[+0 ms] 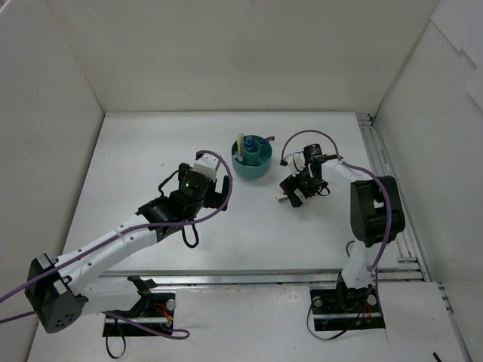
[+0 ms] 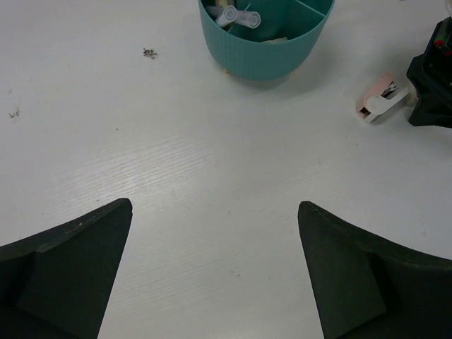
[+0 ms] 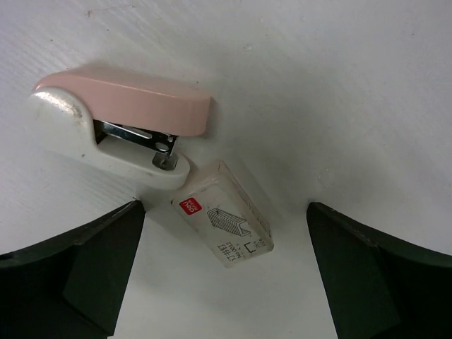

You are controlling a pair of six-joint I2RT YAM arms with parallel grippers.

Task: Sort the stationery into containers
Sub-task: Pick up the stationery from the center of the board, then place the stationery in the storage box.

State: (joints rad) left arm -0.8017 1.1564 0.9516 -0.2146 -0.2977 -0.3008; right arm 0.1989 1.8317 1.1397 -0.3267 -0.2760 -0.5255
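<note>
The round teal organizer stands at the middle back of the table and holds a yellow pen, pale items and something blue. In the left wrist view it is straight ahead, with clear pale tubes in one compartment. My left gripper is open and empty over bare table, short of the organizer. My right gripper is open, low over a white staple box, which lies between the jaws and touches a pink-and-white stapler.
The stapler lies right of the organizer, next to the black right gripper. White walls enclose the table on three sides. A metal rail runs along the right edge. Small dark specks lie on the table.
</note>
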